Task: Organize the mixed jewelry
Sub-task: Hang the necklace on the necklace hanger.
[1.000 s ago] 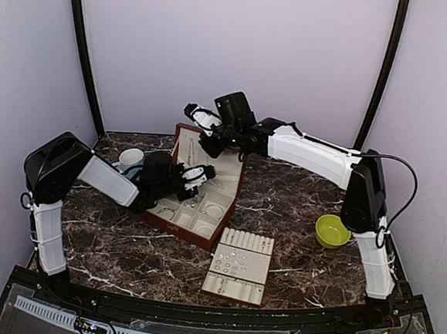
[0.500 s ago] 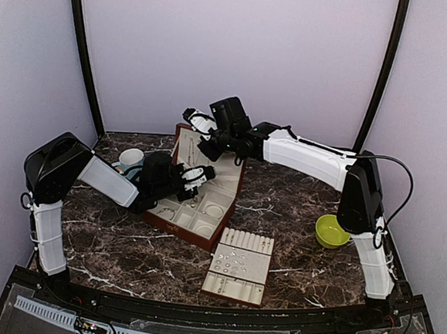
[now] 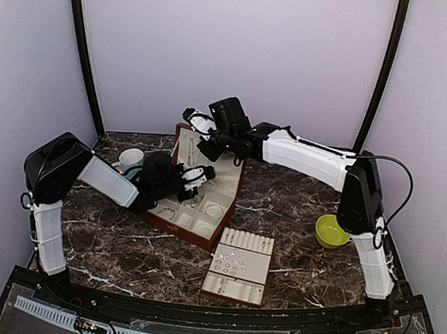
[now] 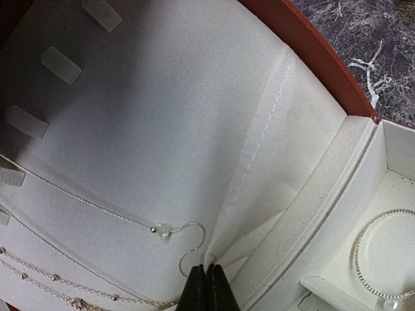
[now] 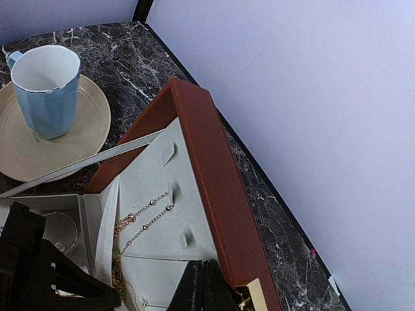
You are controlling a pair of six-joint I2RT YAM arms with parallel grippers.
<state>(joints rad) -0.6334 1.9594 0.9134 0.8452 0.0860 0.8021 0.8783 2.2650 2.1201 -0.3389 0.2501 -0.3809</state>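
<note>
The bench [image 3: 298, 204] was a slab of dark brown marble shot with white veins. On it stood the reddish-brown box [image 3: 178, 225], its lid upright, its inside lined with matte cream fabric and split into square compartments. Just off its front corner lay the flat cream tray [image 3: 247, 241], ribbed with slots at the far end and pocketed at the near end. Left of the box a glossy, faceted pale-blue mug [image 5: 47, 91] stood on a round beige saucer [image 5: 91, 123]. Well to the right sat a small lime-green bowl [image 3: 331, 231].

The left claw [image 4: 209, 288] pointed into the fold where the lid lining met the base, its two dark fingers pressed together. The right claw [image 5: 202, 285] hung by the lid's lined face, its thin black fingers likewise closed flat on each other, beside a brass-coloured clasp [image 5: 249, 295].

The mixed jewelry [image 4: 162, 232] lay in three places. A thin beaded hoop bracelet [image 4: 356, 256] lay on the floor of one compartment of the box. Across the lid lining ran a hair-thin silvery chain [image 4: 104, 206] carrying one clear bead. Its loose end curled down to the left claw's tips, and we could not tell whether it was pinched. Below it ran ball chains [image 4: 55, 278] strung with tiny spheres. Tiny silvery pieces [image 3: 236, 255] dotted the tray, too small to make out.
</note>
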